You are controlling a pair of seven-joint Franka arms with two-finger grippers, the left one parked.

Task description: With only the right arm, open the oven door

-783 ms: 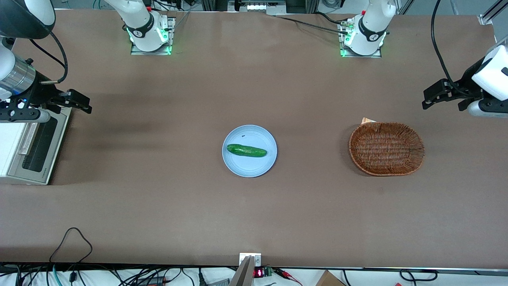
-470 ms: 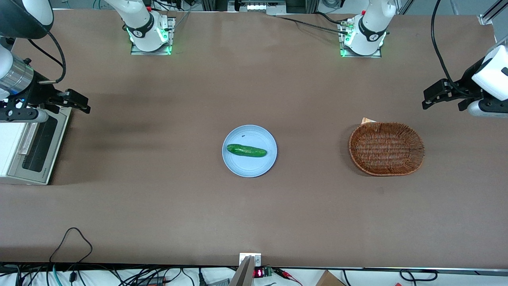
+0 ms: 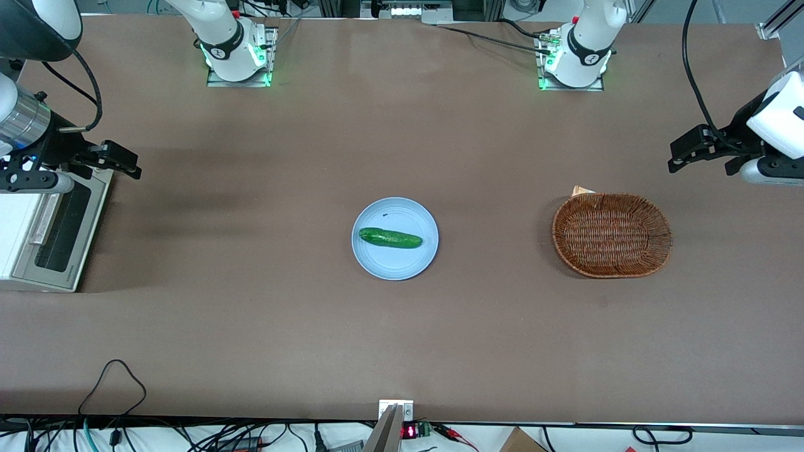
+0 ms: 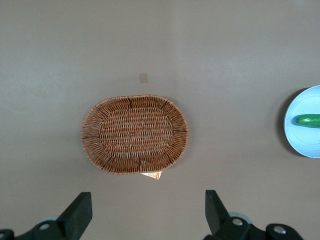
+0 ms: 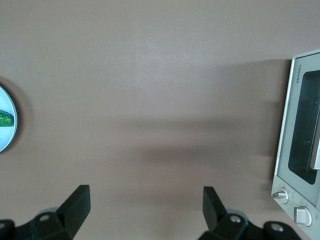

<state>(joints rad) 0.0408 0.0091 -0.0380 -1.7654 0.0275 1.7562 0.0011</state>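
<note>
We see the end effector [image 3: 122, 162] hovering fingers apart, high up beside the closed oven door [image 3: 59, 229] at the working arm's end of the surface [image 3: 402, 345]. Only our wrist view shows the oven's knobs [image 5: 281, 195] and bare surface below.

The surface [image 3: 402, 339] is looking like matt brown cloth. On it, the oven door [image 3: 59, 229] is showing brushed grey metal around dark glossy glass. The tool [image 3: 119, 160], above the surface beside the oven, is showing matt black plastic, fingers spread. The basket [image 3: 612, 234] is showing rough woven wicker.
</note>
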